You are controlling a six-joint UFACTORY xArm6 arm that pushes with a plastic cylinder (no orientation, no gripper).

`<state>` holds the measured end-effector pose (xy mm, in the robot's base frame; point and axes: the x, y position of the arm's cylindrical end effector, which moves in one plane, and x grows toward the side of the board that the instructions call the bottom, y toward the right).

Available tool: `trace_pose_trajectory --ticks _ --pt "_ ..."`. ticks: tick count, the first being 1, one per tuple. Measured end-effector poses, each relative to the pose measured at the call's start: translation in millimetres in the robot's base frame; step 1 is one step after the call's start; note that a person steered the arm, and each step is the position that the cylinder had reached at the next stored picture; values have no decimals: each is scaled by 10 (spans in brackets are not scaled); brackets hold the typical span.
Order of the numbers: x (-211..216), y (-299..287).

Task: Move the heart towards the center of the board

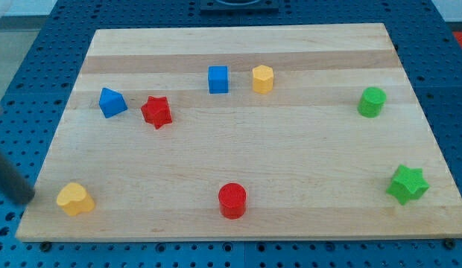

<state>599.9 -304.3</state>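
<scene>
My tip (27, 199) of the dark rod, which has no jaws to open, is sitting just off the wooden board (290, 164), left of the yellow heart-shaped block (74, 199) lying in its bottom-left corner.

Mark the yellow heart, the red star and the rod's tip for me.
yellow heart (74, 199), camera view, on its top face.
red star (156, 111), camera view, on its top face.
my tip (27, 198), camera view, the rod's very end, left of the heart.
</scene>
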Motion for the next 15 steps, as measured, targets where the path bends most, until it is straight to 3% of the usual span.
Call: trace_pose_trajectory --ticks 2,4,6,7,9,10,11,15 --pt "168 100" --pt "-12 750" --pt "-470 1373" --pt "-573 1470" --pt "-198 1214" --pt "-319 1072" --pt "-801 1072" --pt "-807 1579"
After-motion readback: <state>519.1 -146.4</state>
